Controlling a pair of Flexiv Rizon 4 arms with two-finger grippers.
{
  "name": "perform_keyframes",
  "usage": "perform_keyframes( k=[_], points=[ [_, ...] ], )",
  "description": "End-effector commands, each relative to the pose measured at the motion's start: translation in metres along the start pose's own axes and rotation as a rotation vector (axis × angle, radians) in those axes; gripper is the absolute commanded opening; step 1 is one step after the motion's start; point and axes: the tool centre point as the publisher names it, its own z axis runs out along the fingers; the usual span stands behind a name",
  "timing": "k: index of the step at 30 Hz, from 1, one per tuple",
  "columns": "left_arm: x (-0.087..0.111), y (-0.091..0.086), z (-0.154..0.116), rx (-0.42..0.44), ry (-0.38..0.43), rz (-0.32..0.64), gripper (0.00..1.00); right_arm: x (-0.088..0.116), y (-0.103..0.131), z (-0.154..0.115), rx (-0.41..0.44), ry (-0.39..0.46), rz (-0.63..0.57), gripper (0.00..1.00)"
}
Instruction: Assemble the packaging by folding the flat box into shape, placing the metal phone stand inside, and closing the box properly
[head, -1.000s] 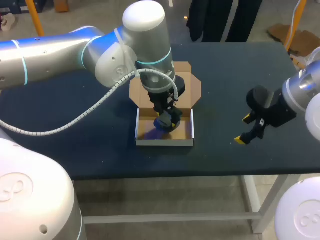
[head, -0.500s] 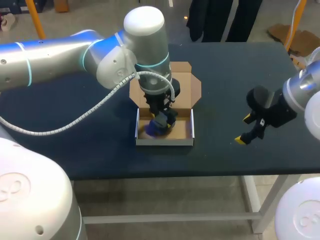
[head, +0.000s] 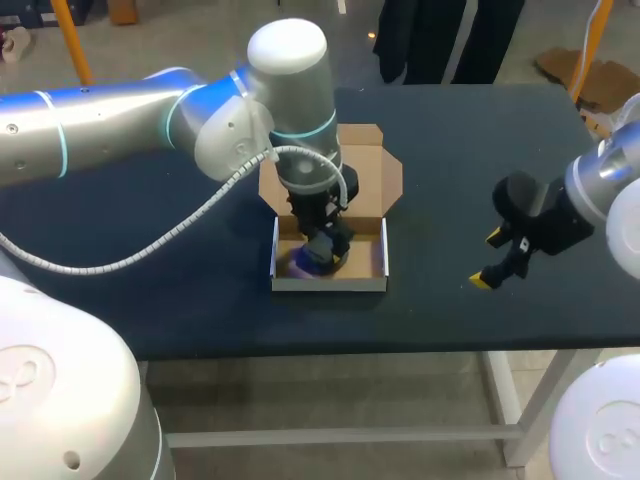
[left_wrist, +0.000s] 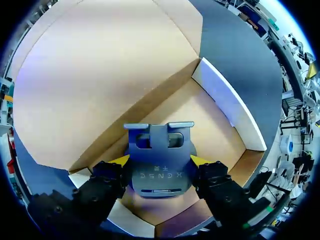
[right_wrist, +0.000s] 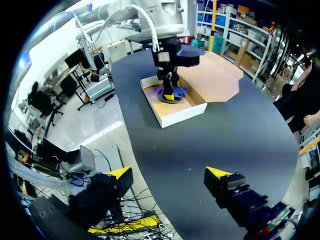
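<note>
Blue-grey phone stand (left_wrist: 159, 150), largely hidden overhead, pinched in left end effector (left_wrist: 159, 160) inside box (left_wrist: 225, 100); right end effector (right_wrist: 169, 173) open, empty.

left arm (head: 290, 110) above box (head: 330, 284), walls hemming left gripper (left_wrist: 159, 161)

The box (head: 330, 284) sits on the table (head: 150, 290) at about the frame's middle, with its lid (head: 375, 180) lying open behind it, toward the top. The left gripper (head: 325, 250) comes down into the box from the upper left. The stand (head: 305, 264) is inside the box, between the gripper's fingers and touching both. The right gripper (head: 488, 259) hangs at middle right, well apart from the box.
</note>
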Motion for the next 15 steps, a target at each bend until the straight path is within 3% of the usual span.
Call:
perform_keyframes(
  k=[1, 6, 7, 8, 10, 15],
  points=[
    [0.0024, 0.0019, -0.0001, -0.006, -0.01, 0.001, 0.0, 0.0055, -0.0022, -0.0013, -0.006, -0.01, -0.002, 1.0],
    [0.0039, 0.0031, 0.0012, -0.011, -0.015, 0.0, 0.02, 0.0055, -0.0022, -0.0013, -0.006, -0.01, -0.002, 1.0],
    [0.0043, 0.0034, 0.0014, -0.012, -0.017, -0.001, 0.26, 0.0055, -0.0022, -0.0013, -0.006, -0.01, -0.002, 1.0],
    [0.0047, 0.0036, 0.0016, -0.012, -0.019, -0.002, 0.67, 0.0055, -0.0022, -0.0013, -0.006, -0.01, -0.002, 1.0],
    [0.0055, 0.0041, 0.0015, -0.005, -0.028, -0.004, 1.0, 0.0055, -0.0022, -0.0013, -0.006, -0.01, -0.002, 1.0],
    [0.0078, 0.0058, -0.0028, 0.003, -0.036, -0.009, 1.0, 0.0055, -0.0022, -0.0013, -0.006, -0.01, -0.002, 1.0]
  ],
)
